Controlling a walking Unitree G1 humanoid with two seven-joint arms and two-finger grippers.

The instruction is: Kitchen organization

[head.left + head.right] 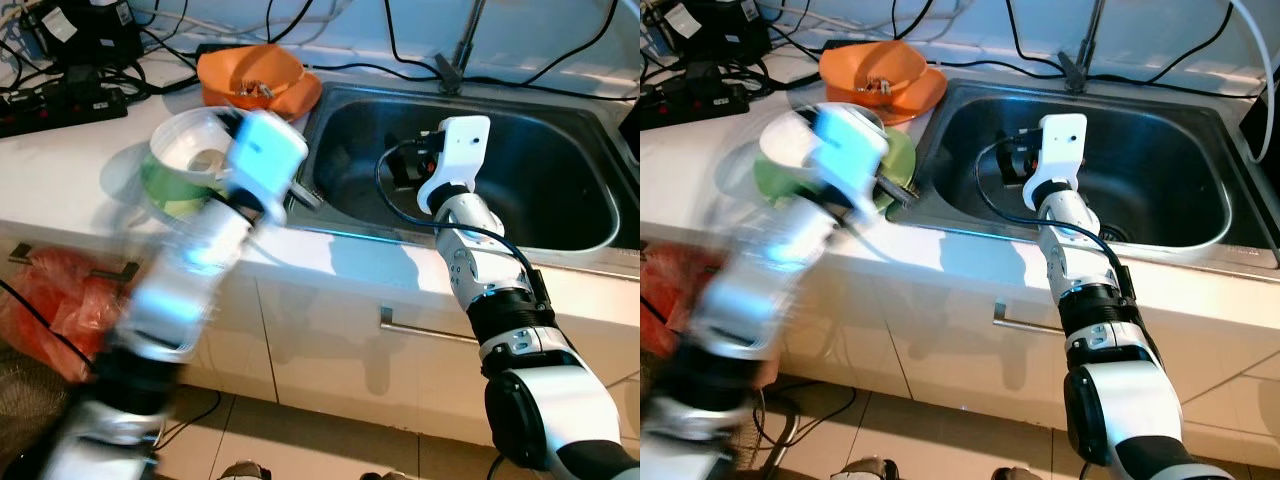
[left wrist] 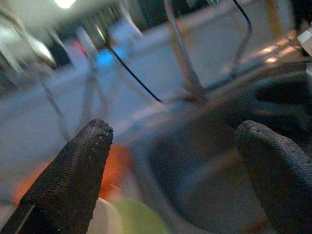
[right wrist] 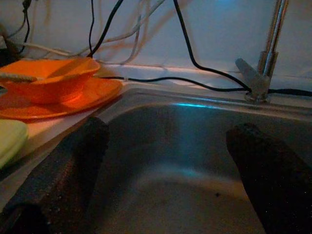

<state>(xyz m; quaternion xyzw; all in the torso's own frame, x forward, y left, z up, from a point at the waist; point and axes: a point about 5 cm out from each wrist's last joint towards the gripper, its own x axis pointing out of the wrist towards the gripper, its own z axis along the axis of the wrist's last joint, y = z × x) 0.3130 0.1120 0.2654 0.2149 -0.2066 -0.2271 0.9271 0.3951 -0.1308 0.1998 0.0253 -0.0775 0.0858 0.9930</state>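
Dishware on the counter beside the sink is the subject: a white bowl [image 1: 195, 150] resting on a green plate [image 1: 172, 195], and behind them an orange bowl [image 1: 250, 75] on an orange plate [image 1: 300, 100].

Nearest the camera, the left arm is motion-blurred. The left gripper [image 2: 180, 170] is above the near-left corner of the sink [image 1: 560, 235], just beside the white bowl. Its fingers [image 2: 73, 170] are spread apart with nothing between them.

The right gripper [image 3: 165, 161] is further in, held over the sink basin, fingers wide apart and empty. It points toward the tap [image 3: 265, 63] and the back wall.

Handling judgement:
- The white bowl and green plate look like light, rigid plastic or melamine; the material cannot be confirmed.
- The smooth glazed surfaces are likely to be slippery.
- Pinch the bowl at its rim, one finger inside and one outside.
- Take the plates at the raised edge, not the flat centre.
- The orange bowl holds small items that cannot be identified. Keep it level.

Cables [image 1: 90, 85] lie on the counter behind.
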